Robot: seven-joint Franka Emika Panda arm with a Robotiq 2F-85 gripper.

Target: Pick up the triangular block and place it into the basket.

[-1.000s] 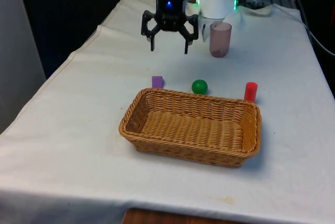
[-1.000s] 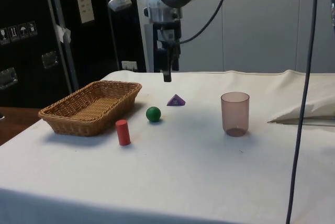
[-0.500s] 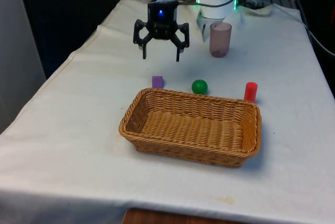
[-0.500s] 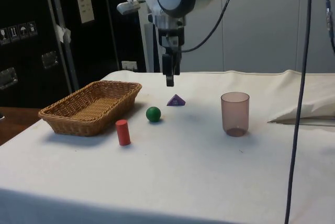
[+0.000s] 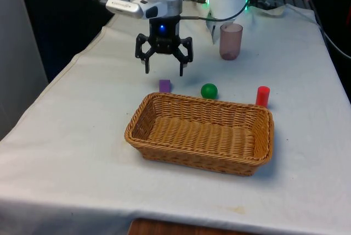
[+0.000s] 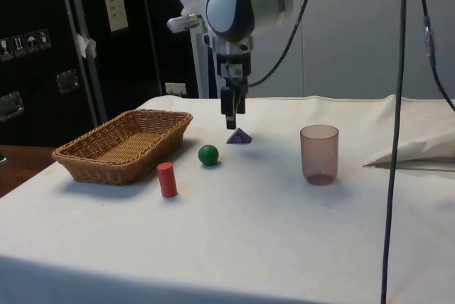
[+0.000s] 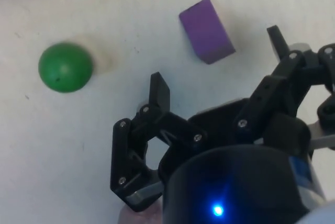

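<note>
Gripper (image 5: 163, 71) spread wide, empty, hanging above the cloth just short of the purple triangular block (image 5: 165, 85); in the side view gripper (image 6: 234, 122) poised almost directly over the block (image 6: 239, 136), fingertips not yet touching it. Block resting on the table (image 5: 82, 114), just beyond the far rim of the wicker basket (image 5: 141, 136), at about 11 o'clock from the basket's centre in the front view. Green ball (image 5: 209, 90) near the block at its 3 o'clock, red cylinder (image 5: 262, 96) farther along the same line, translucent pink cup (image 5: 231, 41) well apart toward 1 o'clock. In the wrist view, block (image 7: 207, 30) lying between the two open fingertips but offset ahead of them, ball (image 7: 66, 67) off to one side and clear of the fingers.

Judged small, rigid and light, probably wood or plastic with smooth painted faces: no risk of crushing, some risk of squirting out if pinched on the sloping sides. Best taken across the two flat, parallel end faces, low on the body, with the jaws centred so neither finger rides up a slope. Needs a short descent and slight alignment first. Apt to slide on the cloth if nudged by one finger before the other arrives.
</note>
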